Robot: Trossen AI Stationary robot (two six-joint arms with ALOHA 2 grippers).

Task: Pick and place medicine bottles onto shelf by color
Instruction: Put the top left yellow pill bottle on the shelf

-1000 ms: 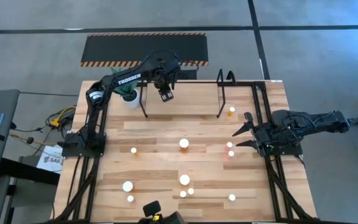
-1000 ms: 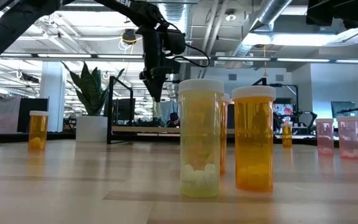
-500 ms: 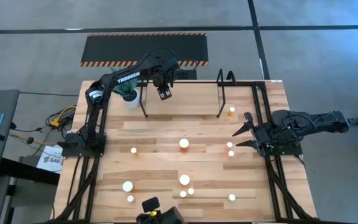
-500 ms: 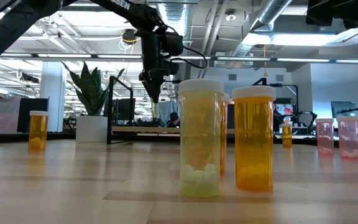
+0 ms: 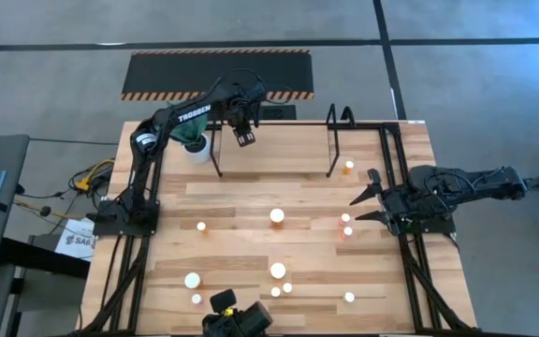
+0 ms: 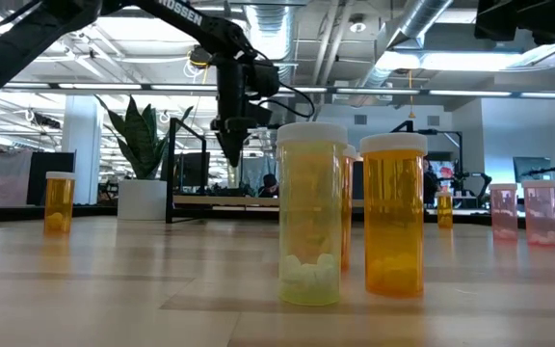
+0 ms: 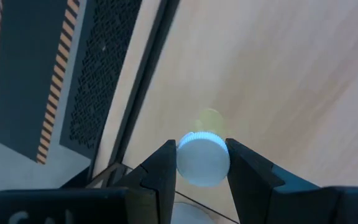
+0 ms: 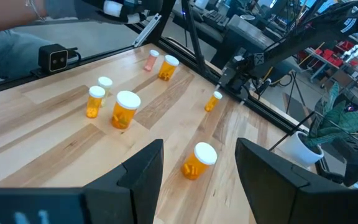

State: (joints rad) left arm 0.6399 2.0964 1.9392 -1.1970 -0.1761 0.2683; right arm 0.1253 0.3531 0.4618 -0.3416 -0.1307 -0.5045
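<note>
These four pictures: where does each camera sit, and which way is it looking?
High view: above, straight down on the table; both arms show.
Low view: at tabletop height, level past bottles; the left arm hangs in.
Left wrist view: on the left arm, looking down; left gripper clamps a yellow bottle.
Right wrist view: on the right arm, across the table; right gripper open.
Shared: plant, high and low.

arms: two, dark, slim jointed links on black tube frames
left arm marking: white "TROSSEN" lettering along the link
left hand (image 5: 244,138): black, two flat tapering fingers (image 7: 160,174) with squared inner faces
right hand (image 5: 361,207): black, two pointed fingers (image 8: 143,171)
cables: thin black loops near the left wrist
</note>
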